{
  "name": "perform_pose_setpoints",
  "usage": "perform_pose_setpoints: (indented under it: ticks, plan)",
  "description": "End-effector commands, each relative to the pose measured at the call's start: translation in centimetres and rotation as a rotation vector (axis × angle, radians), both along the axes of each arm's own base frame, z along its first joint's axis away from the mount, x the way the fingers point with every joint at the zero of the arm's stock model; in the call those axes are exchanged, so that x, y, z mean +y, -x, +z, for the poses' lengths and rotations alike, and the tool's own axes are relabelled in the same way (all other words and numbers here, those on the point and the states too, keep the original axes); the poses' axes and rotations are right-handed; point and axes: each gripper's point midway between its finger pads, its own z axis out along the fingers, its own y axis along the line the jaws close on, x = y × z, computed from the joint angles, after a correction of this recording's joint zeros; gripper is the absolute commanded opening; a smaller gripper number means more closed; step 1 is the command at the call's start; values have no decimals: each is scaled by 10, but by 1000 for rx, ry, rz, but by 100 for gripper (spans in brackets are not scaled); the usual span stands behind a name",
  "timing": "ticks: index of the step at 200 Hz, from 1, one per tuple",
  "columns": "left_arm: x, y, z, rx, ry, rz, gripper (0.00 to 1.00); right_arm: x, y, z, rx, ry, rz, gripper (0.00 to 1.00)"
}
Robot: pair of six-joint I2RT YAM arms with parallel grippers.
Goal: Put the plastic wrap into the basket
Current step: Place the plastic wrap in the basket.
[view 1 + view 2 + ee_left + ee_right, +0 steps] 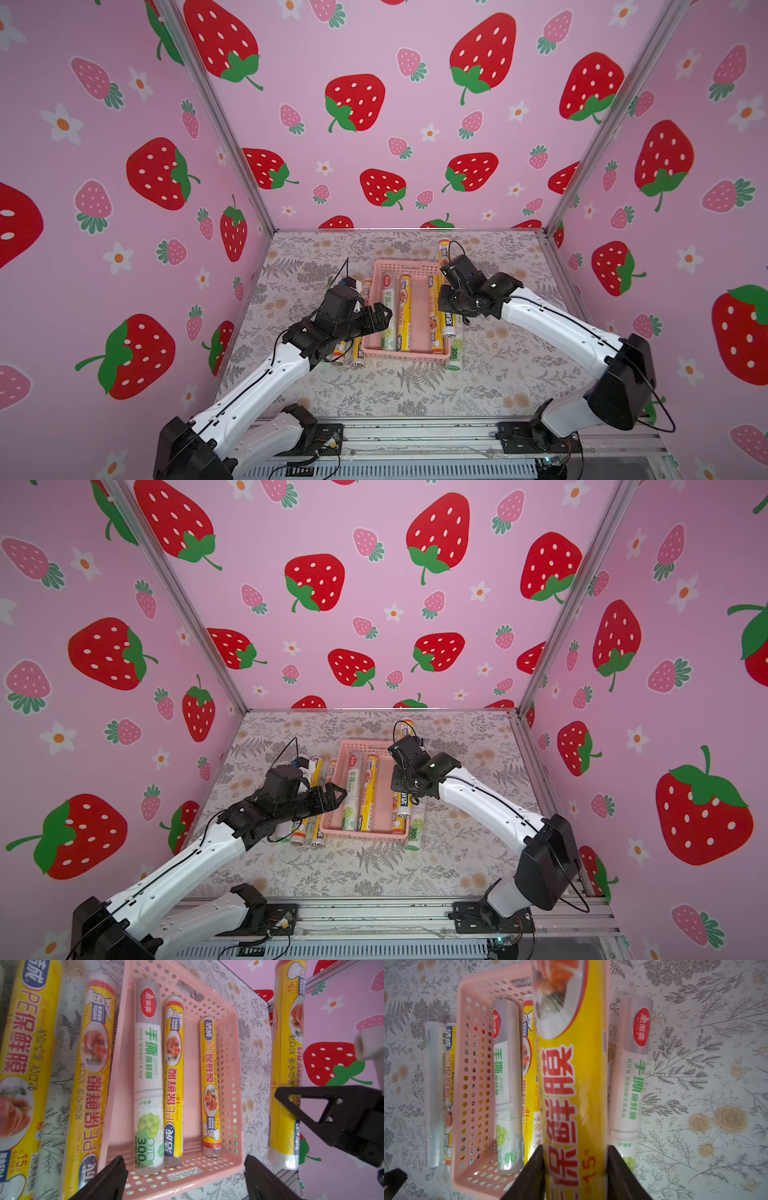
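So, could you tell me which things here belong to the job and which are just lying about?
Job: pink basket; three plastic wrap rolls inside it; yellow roll in right end effector; rolls beside basket.
Just there: floral table cover; strawberry wall panels.

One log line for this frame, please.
left end effector: open, empty, above basket | right end effector: shut on yellow roll | basket: three rolls inside | table: more rolls outside

Glossy white arm shells (266, 374), black joints (619, 382), thin black cables (672, 417)
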Motion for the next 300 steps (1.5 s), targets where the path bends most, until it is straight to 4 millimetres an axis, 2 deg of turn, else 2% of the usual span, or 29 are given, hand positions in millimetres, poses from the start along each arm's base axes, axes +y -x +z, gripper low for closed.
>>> perform_pose_setpoints:
  ticks: [1, 31, 74, 146, 215, 238, 300]
  plan:
    - [17, 7, -2, -3, -10, 54, 95, 30, -13, 5, -26, -44, 33, 28]
    - [32, 14, -8, 8, -14, 87, 95, 50, -15, -22, 20, -7, 57, 28]
    - [41, 24, -15, 24, -30, 95, 96, 53, -13, -50, 60, 36, 25, 26]
    - [40, 24, -19, 36, -29, 92, 96, 52, 12, -67, 92, 40, -18, 26]
    - [39, 26, -18, 37, -16, 90, 96, 56, 20, -76, 102, 50, -12, 26]
    - [39, 27, -16, 34, -15, 88, 96, 55, 19, -81, 105, 68, -15, 33]
    - [39, 28, -14, 39, -14, 84, 96, 69, 9, -97, 117, 76, 9, 40]
